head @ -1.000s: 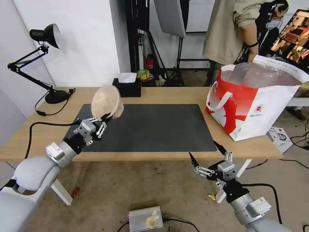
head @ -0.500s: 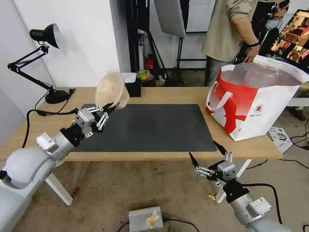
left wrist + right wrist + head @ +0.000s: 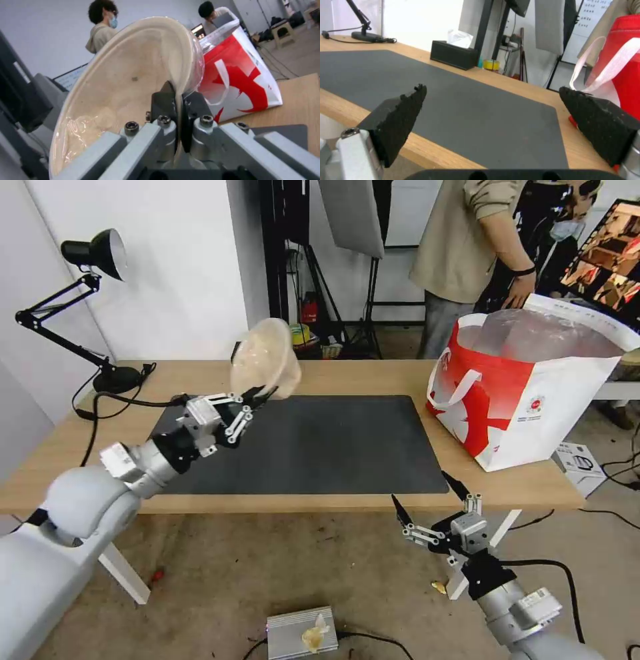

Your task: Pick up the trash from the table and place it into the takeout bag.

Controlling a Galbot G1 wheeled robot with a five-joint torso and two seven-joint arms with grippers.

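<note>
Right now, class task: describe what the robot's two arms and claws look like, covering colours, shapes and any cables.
Both arms are smooth, rounded light-grey shells ending in silver metal wrists with a black section. The left claw has silver linkage bars with visible bolts. The right claw carries pointed, black, wedge-shaped fingertips with serrated edges. A black cable trails from each arm.

Both arms are smooth pale grey shells at the shoulder and upper arm, narrowing to brushed silver wrist cylinders, then a black collar. The left gripper [image 3: 257,395] has a boxy silver body with white linkage bars and dark round pivots; up close, hex-socket screws sit in the silver knuckles. The right gripper [image 3: 430,495] is the same build, its fingers [image 3: 398,117] black, wedge-shaped and finely ridged. A black cable trails from each forearm.
</note>
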